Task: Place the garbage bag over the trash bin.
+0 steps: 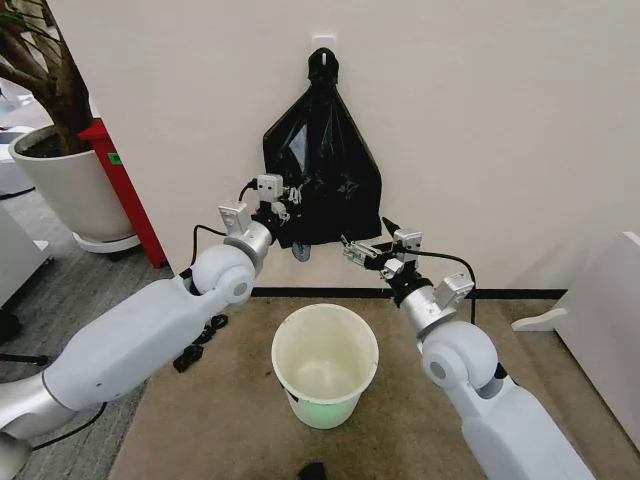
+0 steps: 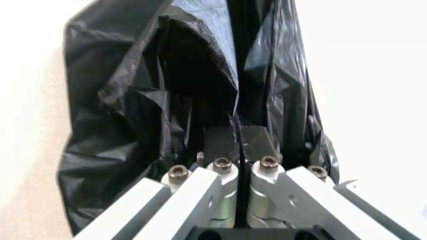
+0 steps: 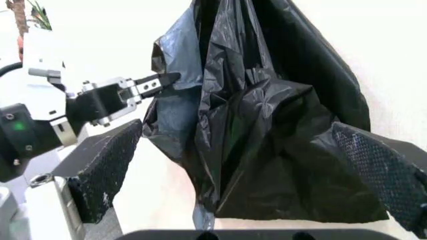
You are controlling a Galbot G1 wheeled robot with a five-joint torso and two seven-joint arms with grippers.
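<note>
Trash bin (image 1: pixel 325 362) standing empty at lower centre; left gripper (image 1: pixel 292 213) jaws pinching hanging garbage bag (image 1: pixel 322 175) at upper centre, right gripper (image 1: pixel 358 250) jaws spread beside it; pickup step, next needing right-side grip.

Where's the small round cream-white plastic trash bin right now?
In the head view, the small round cream-white plastic trash bin stands upright on the brown floor mat, low and centred between the two arms, below the black garbage bag hanging on the wall.

Bright, even indoor light; glare sheens the garbage bag (image 3: pixel 267 115), and wrist views blur nearby.
</note>
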